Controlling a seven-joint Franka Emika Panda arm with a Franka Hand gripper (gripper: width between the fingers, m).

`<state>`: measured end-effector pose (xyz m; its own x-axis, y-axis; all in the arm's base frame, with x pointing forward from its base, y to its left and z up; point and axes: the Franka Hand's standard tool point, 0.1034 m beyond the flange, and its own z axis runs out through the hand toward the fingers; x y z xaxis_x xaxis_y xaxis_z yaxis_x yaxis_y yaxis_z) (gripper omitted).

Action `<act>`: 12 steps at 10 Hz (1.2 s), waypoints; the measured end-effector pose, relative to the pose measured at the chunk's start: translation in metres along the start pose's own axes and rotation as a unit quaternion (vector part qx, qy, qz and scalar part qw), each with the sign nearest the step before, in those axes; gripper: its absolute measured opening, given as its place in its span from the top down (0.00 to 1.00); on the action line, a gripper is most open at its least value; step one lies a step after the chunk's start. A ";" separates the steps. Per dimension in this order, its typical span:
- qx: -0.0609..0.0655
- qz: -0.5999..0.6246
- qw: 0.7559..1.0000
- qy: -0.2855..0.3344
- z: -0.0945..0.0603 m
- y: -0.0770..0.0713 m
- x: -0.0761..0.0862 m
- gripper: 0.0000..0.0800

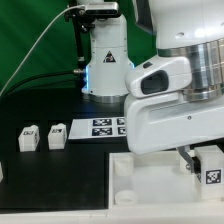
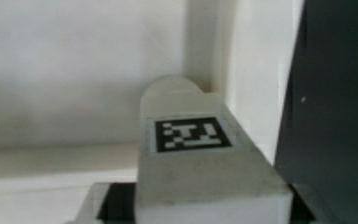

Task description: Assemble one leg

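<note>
I saw a white leg with a black-and-white square tag, a white panel on the black table, a white marker board, and a green backdrop.

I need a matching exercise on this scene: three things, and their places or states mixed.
1. gripper
2. two loose small white tagged plastic legs
3. thin flat white marker board

A. lies by the arm's base
B. lie at the exterior view's left
C. shut on a white tagged leg above the white square panel

Pairs: 1-C, 2-B, 3-A
</note>
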<state>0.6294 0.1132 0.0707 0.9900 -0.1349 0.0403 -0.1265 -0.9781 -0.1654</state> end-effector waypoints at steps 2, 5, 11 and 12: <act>0.000 0.213 0.977 0.003 0.000 0.002 0.001 0.63; 0.028 0.444 0.896 -0.019 0.002 0.005 -0.001 0.63; 0.026 0.526 0.850 -0.030 0.004 0.000 -0.006 0.41; 0.026 0.464 0.885 -0.027 0.007 0.000 -0.009 0.23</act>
<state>0.6205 0.1159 0.0633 0.4640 -0.8664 -0.1847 -0.8846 -0.4422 -0.1483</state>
